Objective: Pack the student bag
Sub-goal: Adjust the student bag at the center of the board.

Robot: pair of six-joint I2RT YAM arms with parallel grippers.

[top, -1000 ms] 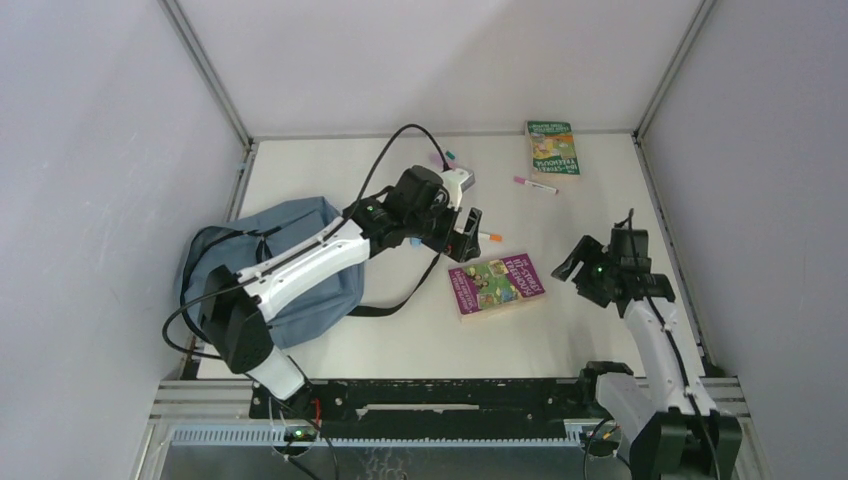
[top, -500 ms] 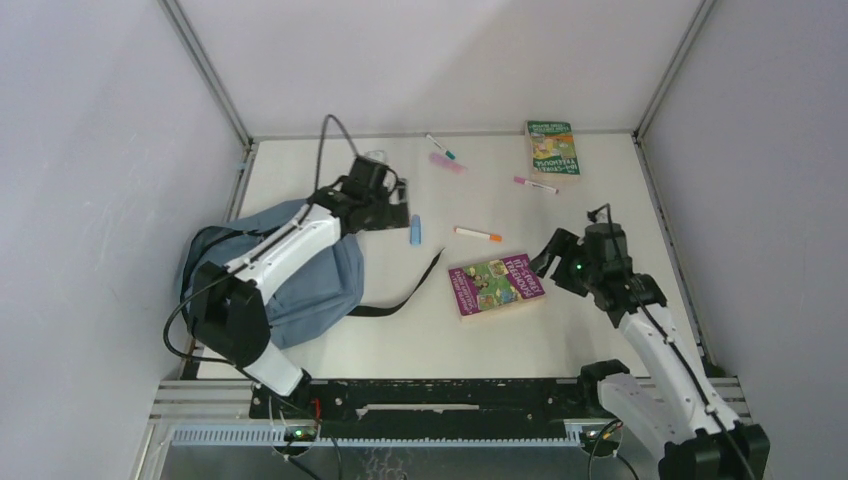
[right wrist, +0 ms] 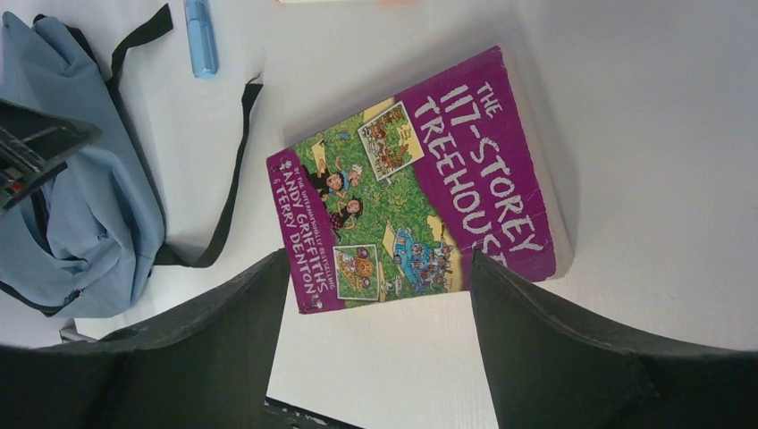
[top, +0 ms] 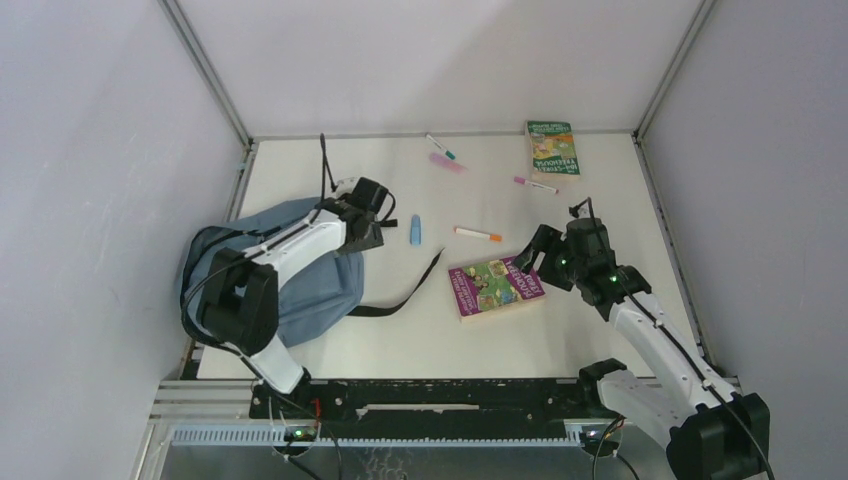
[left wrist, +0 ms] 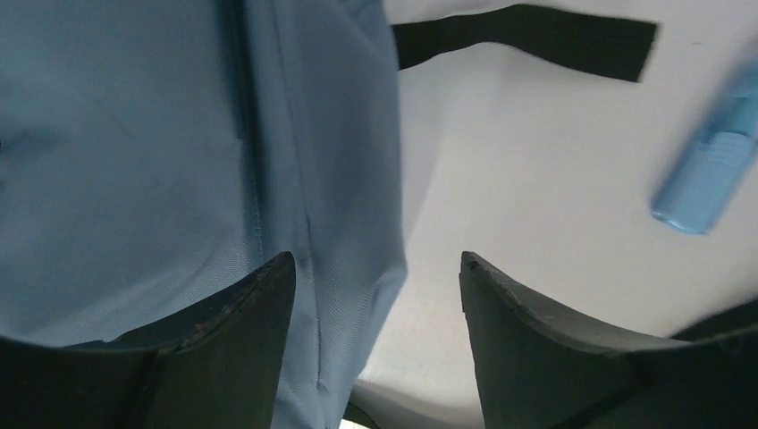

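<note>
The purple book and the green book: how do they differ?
The purple book lies mid-table, close to the right gripper; the green book lies at the far edge. The purple book is turned askew; the green book sits nearly square to the table. Both lie flat, covers up.

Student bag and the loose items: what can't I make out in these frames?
1. Student bag opening: top view, the left arm lies across it, so zip open or shut is unclear.
2. Blue marker: left wrist view, blurred and cut by the right edge.
3. Green book title: top view, too small to read.
</note>
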